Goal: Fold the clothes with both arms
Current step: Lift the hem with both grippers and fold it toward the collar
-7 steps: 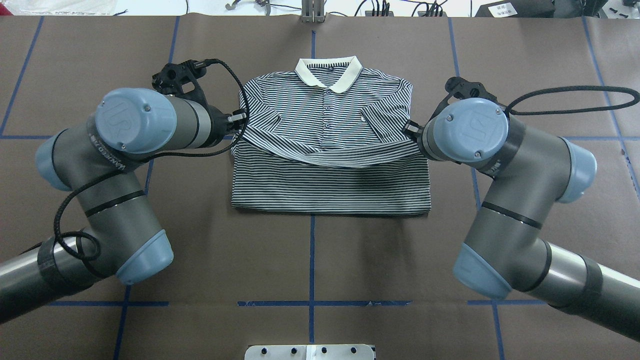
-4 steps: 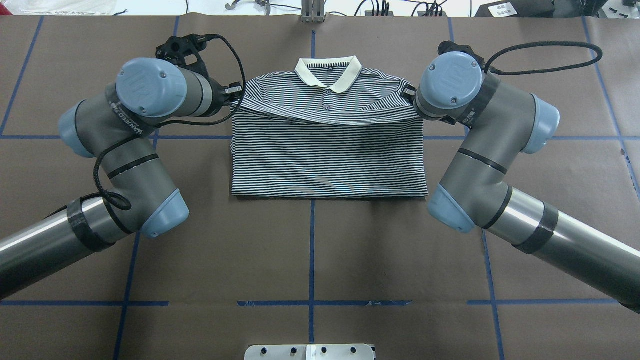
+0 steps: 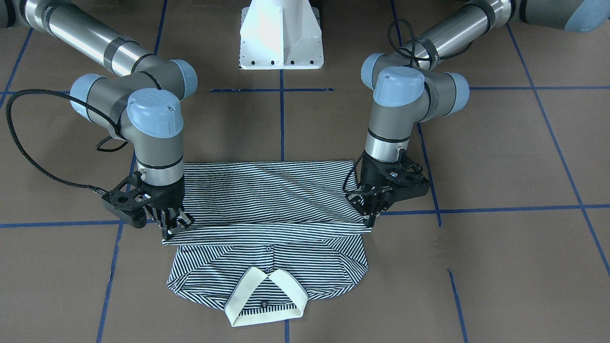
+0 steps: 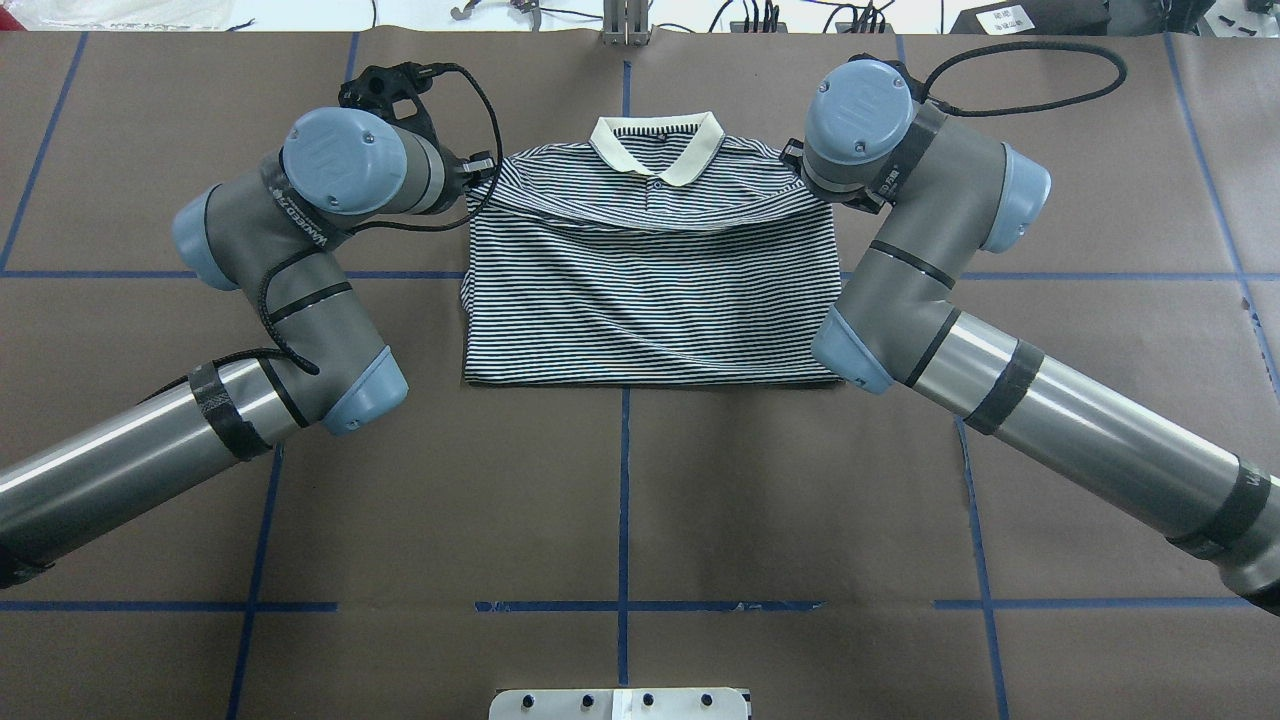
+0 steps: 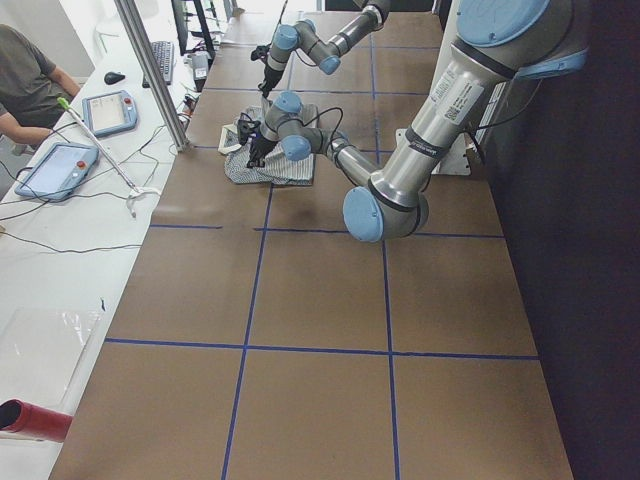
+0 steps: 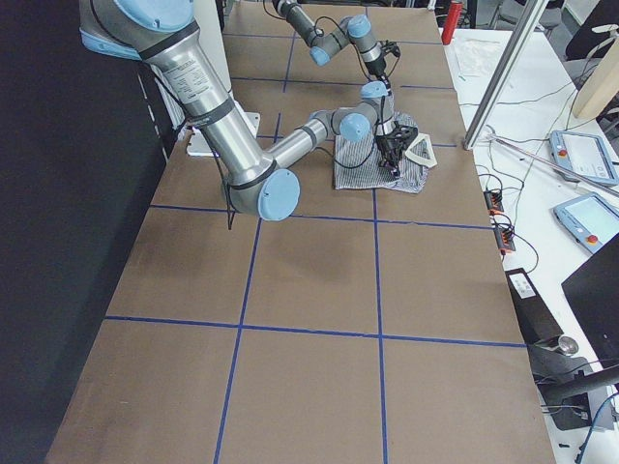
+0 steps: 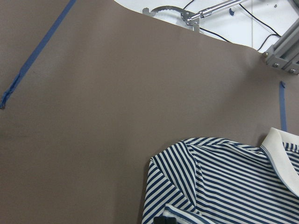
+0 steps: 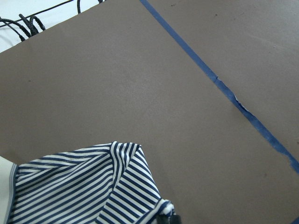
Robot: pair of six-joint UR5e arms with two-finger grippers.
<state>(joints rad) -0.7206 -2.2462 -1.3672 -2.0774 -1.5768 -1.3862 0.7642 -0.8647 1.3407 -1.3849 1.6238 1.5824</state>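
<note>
Step in hand: bottom-to-top fold of the navy-and-white striped short-sleeved polo shirt [image 3: 267, 209], hem edge carried up over the chest and stopped just short of the cream collar [image 3: 264, 297].
Shirt position: centred on the brown paper-covered table [image 4: 620, 520], collar toward the far side from the robot, lower body doubled over, folded edge sagging slightly in the middle.
Left black two-finger gripper [image 3: 371, 209]: pinched tight on one corner of the carried hem.
Right black two-finger gripper [image 3: 172, 224]: likewise clamped on the other hem corner.
Next move, as judged: lower both corners evenly onto the shoulders, release together, lift clear without dragging cloth.
Around: blue tape grid lines [image 4: 622, 500], white pedestal base [image 3: 281, 35], operators' bench with tablets [image 5: 55, 170] along the far edge.
In the way: nothing on the shirt's path; looping black cables [image 4: 480, 120] close to the cloth, a possible snag.
</note>
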